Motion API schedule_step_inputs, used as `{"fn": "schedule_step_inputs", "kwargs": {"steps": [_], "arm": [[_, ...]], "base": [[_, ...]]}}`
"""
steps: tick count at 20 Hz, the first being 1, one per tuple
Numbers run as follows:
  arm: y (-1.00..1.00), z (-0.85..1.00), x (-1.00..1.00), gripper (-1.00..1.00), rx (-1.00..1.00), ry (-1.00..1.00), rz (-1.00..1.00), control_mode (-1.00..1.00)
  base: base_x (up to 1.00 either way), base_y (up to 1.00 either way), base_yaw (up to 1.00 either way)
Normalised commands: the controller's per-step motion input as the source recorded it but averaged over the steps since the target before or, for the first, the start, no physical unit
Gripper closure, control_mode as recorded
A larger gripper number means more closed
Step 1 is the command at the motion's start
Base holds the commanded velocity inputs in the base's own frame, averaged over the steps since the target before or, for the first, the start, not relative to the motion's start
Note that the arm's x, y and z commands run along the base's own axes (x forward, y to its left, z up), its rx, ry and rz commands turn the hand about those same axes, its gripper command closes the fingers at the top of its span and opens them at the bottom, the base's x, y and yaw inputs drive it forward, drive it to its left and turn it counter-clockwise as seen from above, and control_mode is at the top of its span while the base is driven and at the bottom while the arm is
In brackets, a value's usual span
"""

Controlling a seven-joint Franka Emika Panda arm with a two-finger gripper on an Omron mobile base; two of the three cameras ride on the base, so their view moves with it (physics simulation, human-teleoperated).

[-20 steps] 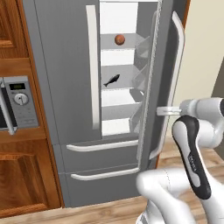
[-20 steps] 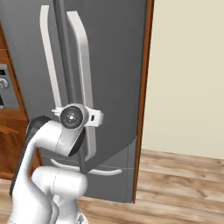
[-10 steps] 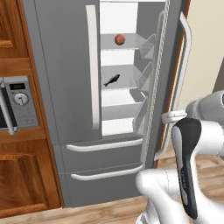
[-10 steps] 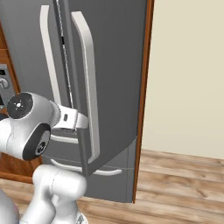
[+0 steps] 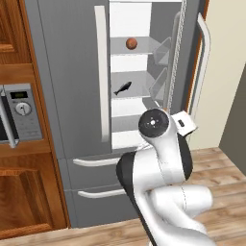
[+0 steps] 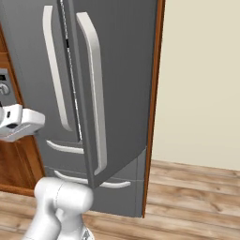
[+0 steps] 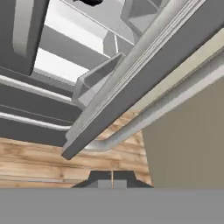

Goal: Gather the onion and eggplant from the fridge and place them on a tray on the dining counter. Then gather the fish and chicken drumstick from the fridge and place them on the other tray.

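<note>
Arm's white bulk blocking the lower fridge (image 5: 72,72) shelves, eggplant and drumstick not discernible, onion (image 5: 131,43) sitting small, round, brown on upper shelf, fish (image 5: 123,88) lying dark one shelf down, gripper (image 7: 112,178) fingertips pressing together on nothing, hanging beside right door (image 6: 112,84).

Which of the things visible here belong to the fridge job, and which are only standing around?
Belong to the job:
- fridge, right door open
- onion on an upper shelf
- fish on the shelf below
- gripper, shut and empty, near the door's lower edge

Only standing around:
- microwave
- wooden cabinets
- wooden floor
</note>
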Motion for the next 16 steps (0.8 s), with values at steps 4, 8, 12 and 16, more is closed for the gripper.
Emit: {"fn": "schedule_step_inputs", "kwargs": {"steps": [4,8,12,16], "arm": [[0.65,-0.68,0.03,1.00,-0.46,0.37,0.00,-1.00],[0.16,-0.84,0.02,1.00,-0.34,0.11,0.00,-1.00],[0.01,-0.78,0.28,1.00,-0.24,0.00,0.00,-1.00],[0.00,-0.67,0.52,1.00,-0.21,0.00,0.02,-1.00]], "base": [[0.00,0.00,0.00],[0.00,0.00,0.00],[0.00,0.00,0.00],[0.00,0.00,0.00]]}}
